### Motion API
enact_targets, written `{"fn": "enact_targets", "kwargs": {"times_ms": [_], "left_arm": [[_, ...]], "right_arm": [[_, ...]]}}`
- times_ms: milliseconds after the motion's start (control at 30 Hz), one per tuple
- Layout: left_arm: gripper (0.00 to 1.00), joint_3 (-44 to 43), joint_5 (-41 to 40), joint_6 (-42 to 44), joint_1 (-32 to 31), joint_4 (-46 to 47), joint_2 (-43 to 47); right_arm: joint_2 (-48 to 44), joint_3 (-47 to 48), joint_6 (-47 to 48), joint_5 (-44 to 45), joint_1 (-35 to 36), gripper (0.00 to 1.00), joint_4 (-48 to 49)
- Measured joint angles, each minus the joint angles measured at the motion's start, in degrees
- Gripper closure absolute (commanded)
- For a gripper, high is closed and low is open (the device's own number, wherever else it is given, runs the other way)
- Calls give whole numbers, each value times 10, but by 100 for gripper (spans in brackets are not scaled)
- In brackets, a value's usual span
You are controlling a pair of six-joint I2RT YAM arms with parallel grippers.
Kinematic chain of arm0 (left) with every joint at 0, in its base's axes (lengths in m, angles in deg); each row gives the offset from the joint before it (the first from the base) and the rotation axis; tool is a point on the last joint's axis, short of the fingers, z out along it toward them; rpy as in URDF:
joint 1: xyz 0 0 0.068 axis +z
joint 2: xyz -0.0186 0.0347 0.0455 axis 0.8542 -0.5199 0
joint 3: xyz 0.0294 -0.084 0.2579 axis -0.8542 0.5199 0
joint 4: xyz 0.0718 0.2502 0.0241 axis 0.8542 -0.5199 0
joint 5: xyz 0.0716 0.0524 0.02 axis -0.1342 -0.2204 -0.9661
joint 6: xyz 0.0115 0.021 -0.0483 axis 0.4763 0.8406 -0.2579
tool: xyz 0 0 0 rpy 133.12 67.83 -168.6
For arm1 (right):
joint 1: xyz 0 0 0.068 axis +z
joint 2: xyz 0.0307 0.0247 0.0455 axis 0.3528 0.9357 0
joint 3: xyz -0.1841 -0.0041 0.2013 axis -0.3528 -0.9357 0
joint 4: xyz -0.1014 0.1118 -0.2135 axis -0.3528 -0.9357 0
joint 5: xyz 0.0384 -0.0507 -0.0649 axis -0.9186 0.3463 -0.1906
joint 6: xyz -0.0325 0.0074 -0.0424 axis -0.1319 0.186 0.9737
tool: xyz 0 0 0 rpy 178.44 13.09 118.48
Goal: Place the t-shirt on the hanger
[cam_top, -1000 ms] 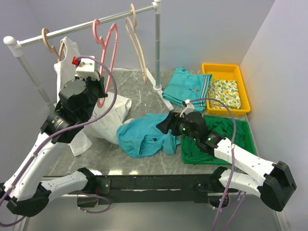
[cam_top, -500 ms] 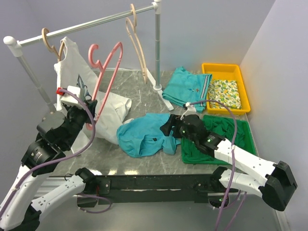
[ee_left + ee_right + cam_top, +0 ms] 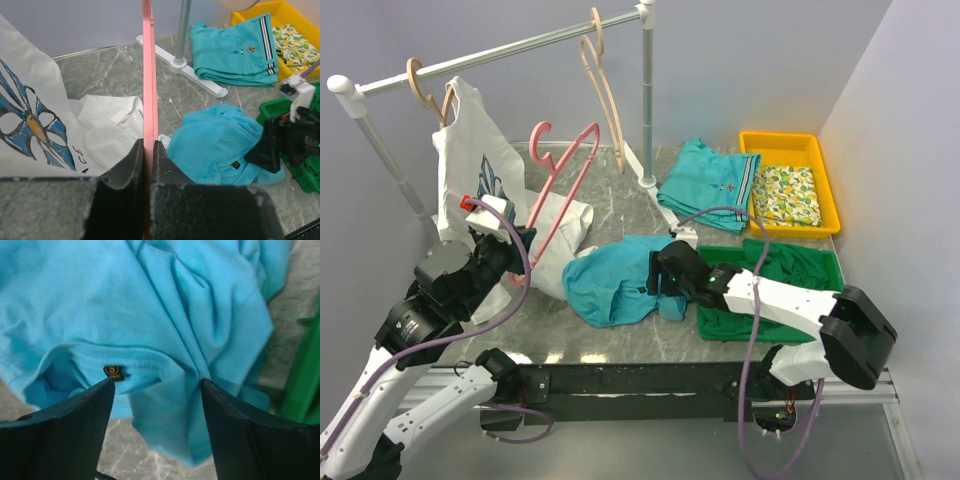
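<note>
Left gripper [image 3: 148, 150], clamped on the hanger [image 3: 563, 190], has drawn it off the rail [image 3: 500, 51] down toward the near side. Right gripper [image 3: 157, 384], jaws wide, has lowered over the t-shirt [image 3: 610, 285] mid-table; grasping its collar [image 3: 145, 362] looks next.

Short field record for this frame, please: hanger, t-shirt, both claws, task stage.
hanger: pink, off the rail, tilted
left claw: shut on the hanger
t-shirt: turquoise, crumpled on the table
right claw: open, over the t-shirt collar by its label
stage: t-shirt not yet on hanger
</note>
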Motion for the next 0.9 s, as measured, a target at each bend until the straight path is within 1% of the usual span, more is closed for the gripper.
{"fn": "enact_targets", "kwargs": {"times_ms": [67,133,167,367,433,633,667,700,800,833,867,900], "left_arm": [[99,0,4,0,0,1,0],[99,0,7,0,0,1,0],[99,0,7,0,0,1,0],[99,0,10,0,0,5,-2],[99,0,12,0,0,5,-3],[99,1,13,-2,0,7,-3],[99,1,13,-2,0,8,-3],[99,2,13,-2,0,9,-3],[99,3,20,-2,0,9,-9],[99,3,24,0,0,9,-11],[99,3,30,1,0,9,-15],[99,3,37,3,0,7,-19]], "right_arm": [[23,8,-2,0,0,34,5],[32,8,-5,6,0,53,5],[38,11,-3,9,-1,68,4],[119,90,15,-1,-33,97,19],[148,115,26,-10,-47,100,30],[197,191,66,-30,-59,100,36],[197,199,72,-30,-57,93,38],[196,207,79,-28,-55,91,42],[181,204,90,-26,-46,76,52],[165,187,92,-26,-43,71,63],[142,162,92,-26,-41,60,66],[115,132,90,-26,-38,56,69]]}}
